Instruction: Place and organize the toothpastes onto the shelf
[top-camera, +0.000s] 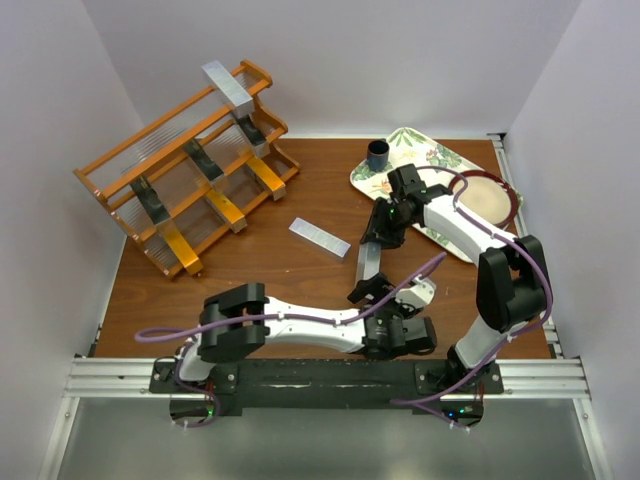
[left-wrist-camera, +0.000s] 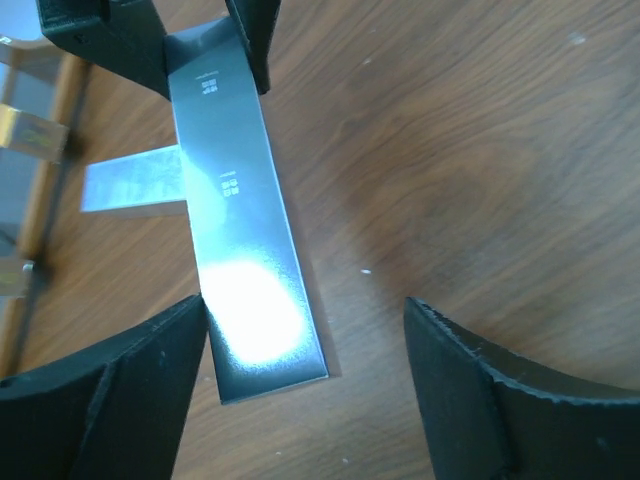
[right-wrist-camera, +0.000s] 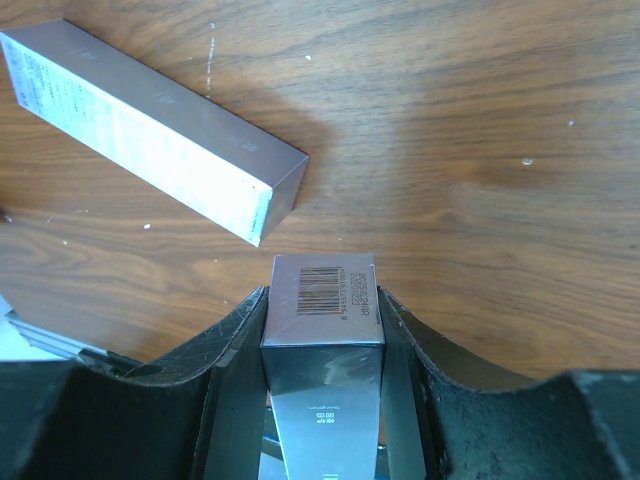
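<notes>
My right gripper (top-camera: 376, 240) is shut on the far end of a silver toothpaste carton (top-camera: 366, 266), seen end-on with its barcode in the right wrist view (right-wrist-camera: 322, 300). My left gripper (top-camera: 388, 292) is open at the carton's near end (left-wrist-camera: 245, 230), which sits beside its left finger (left-wrist-camera: 110, 385) just above the table. A second silver carton (top-camera: 320, 237) lies flat on the table and also shows in the right wrist view (right-wrist-camera: 150, 130). The wooden shelf (top-camera: 100, 185) at the back left holds several cartons: a silver one (top-camera: 230, 90), dark ones (top-camera: 205, 160) and orange-gold ones (top-camera: 228, 210).
A floral tray (top-camera: 425, 150) lies at the back right with a dark cup (top-camera: 378, 155) and a red-rimmed round plate (top-camera: 490, 200) on it. White walls close in the table on three sides.
</notes>
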